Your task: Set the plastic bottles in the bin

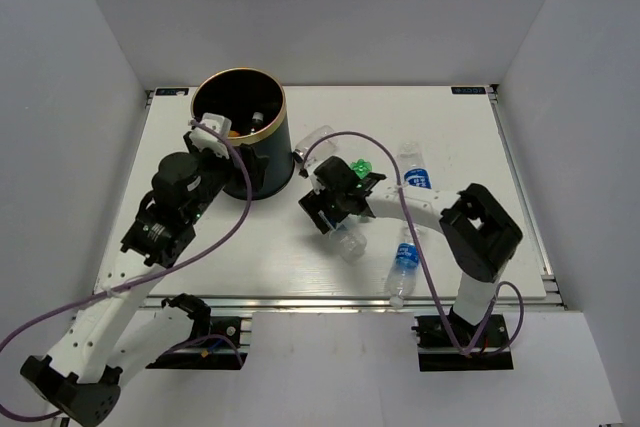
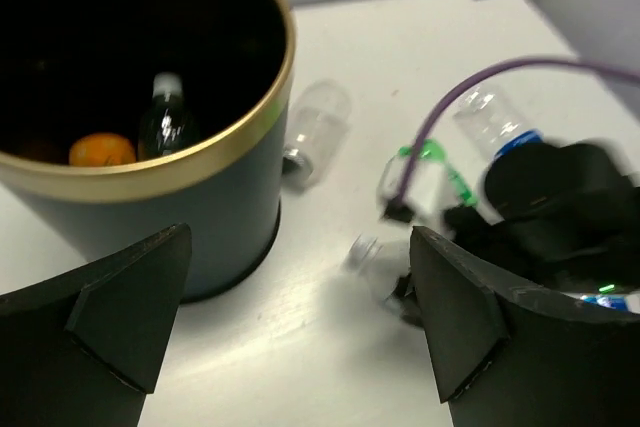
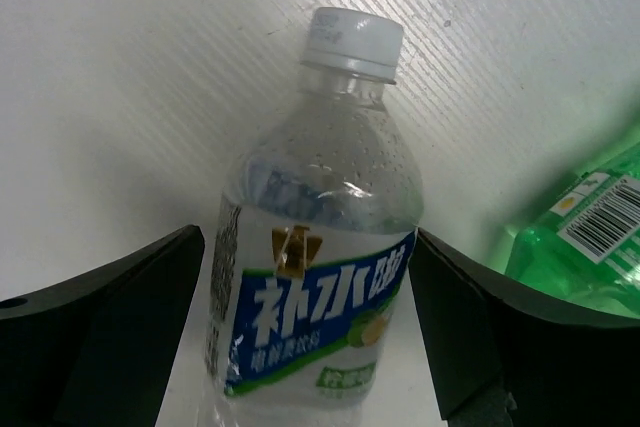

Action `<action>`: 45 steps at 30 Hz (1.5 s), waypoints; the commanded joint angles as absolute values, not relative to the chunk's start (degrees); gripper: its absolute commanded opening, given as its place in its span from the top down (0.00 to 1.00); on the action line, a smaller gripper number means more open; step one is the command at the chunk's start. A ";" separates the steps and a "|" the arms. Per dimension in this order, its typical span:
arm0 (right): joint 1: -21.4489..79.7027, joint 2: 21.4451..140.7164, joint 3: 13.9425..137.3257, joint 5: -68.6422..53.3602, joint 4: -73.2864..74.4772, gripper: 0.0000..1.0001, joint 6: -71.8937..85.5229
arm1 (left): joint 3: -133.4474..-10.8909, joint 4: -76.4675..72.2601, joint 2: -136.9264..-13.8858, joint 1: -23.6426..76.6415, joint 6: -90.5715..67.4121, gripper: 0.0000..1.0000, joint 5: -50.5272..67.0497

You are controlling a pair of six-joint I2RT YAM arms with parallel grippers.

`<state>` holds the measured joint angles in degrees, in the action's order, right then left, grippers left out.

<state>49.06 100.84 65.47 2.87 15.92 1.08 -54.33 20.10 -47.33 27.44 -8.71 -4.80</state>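
The bin (image 1: 262, 169) stands at the back left; in the left wrist view (image 2: 200, 197) it holds an orange fruit (image 2: 100, 150) and a dark clear bottle (image 2: 168, 117). My left gripper (image 1: 208, 137) is open and empty by the bin's near rim, and it also shows in the left wrist view (image 2: 300, 247). My right gripper (image 3: 308, 237) is open, its fingers close on either side of a clear blue-labelled bottle (image 3: 320, 247) lying on the table (image 1: 350, 244). A green bottle (image 3: 580, 237) lies just right of it. A wider clear bottle (image 1: 315, 142) lies beside the bin.
Two more blue-labelled bottles lie on the white table, one at the back right (image 1: 413, 169) and one near the front edge (image 1: 403, 267). Purple cables loop over both arms. White walls enclose the table on three sides.
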 commanded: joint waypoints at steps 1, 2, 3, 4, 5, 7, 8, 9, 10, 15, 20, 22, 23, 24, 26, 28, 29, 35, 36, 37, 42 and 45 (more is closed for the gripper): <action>50.89 104.66 69.08 12.03 20.21 0.13 1.23 | -53.89 13.89 -45.18 26.98 -6.51 0.00 0.61; 51.50 105.55 69.78 12.91 20.65 0.21 1.32 | -52.92 12.67 -44.48 26.98 -6.50 0.00 0.62; 51.50 105.82 70.22 13.53 21.52 0.27 1.58 | -52.21 12.66 -43.34 26.98 -6.50 0.00 0.62; 51.50 106.08 70.66 13.80 21.71 0.33 1.67 | -52.21 12.66 -43.33 26.46 -5.89 0.00 0.62; 51.59 106.08 70.66 13.10 22.06 0.46 1.67 | -52.21 13.35 -42.46 26.46 -5.89 0.00 0.62; 51.50 106.08 70.93 12.83 22.67 0.58 1.67 | -50.98 13.36 -39.92 26.46 -5.89 0.00 0.62; 51.50 106.35 71.01 12.92 22.94 0.67 1.58 | -50.98 12.84 -38.86 26.46 -5.89 0.00 0.62; 51.59 106.09 71.10 13.01 23.11 0.71 1.76 | -50.19 12.83 -37.80 26.46 -5.89 0.00 0.09; 51.50 105.39 71.19 12.92 22.85 0.75 1.67 | -49.40 12.22 -36.57 26.46 -6.41 0.00 0.09; 51.15 94.87 73.82 11.35 19.17 0.83 0.45 | -45.80 10.20 -28.67 26.46 -6.42 0.00 -0.97; 50.63 89.65 85.50 8.53 15.38 0.83 -4.30 | -46.49 13.18 -29.71 26.46 -5.89 0.00 1.14; 50.54 89.91 92.50 7.74 14.51 0.83 -5.44 | -46.49 13.71 -30.23 26.46 -5.89 0.00 0.19; 50.71 90.35 93.85 7.73 12.50 0.85 -7.02 | -46.49 13.71 -28.93 26.46 -5.89 0.00 -1.56; 50.54 90.44 94.91 6.86 11.52 0.86 -7.47 | -46.49 13.71 -28.13 26.46 -5.89 0.00 -2.36; 50.45 90.70 98.17 5.54 6.28 0.93 -8.96 | -45.97 13.71 -26.46 26.46 -6.42 0.00 -3.60; 50.62 91.14 99.66 2.40 2.74 0.93 -9.32 | -45.44 13.71 -24.53 25.93 -6.42 0.00 -5.00; 50.28 91.32 100.36 1.24 -3.19 0.96 -9.14 | -45.44 13.71 -24.00 25.93 -6.42 0.00 -5.53; 49.22 102.03 112.02 -8.87 -12.91 0.92 -6.24 | -44.91 14.24 -21.10 24.88 -7.47 0.00 -9.05; 49.31 106.65 113.02 -11.14 -16.31 0.91 -6.24 | -44.91 14.24 -21.09 24.87 -7.47 0.00 -9.57; 49.05 107.83 113.98 -11.77 -18.09 0.91 -6.33 | -44.91 14.24 -21.09 24.87 -8.08 0.00 -10.10; 46.85 117.40 123.23 -15.21 -29.89 0.91 -2.99 | -44.91 14.85 -20.57 23.82 -8.09 0.00 -10.11; 44.83 125.85 129.88 -15.73 -27.51 0.83 2.10 | -44.91 14.85 -20.57 23.29 -8.70 0.00 -10.63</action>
<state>47.37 123.39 122.78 -13.58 -21.37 -2.59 -45.34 14.17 -20.60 24.03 -7.97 -9.52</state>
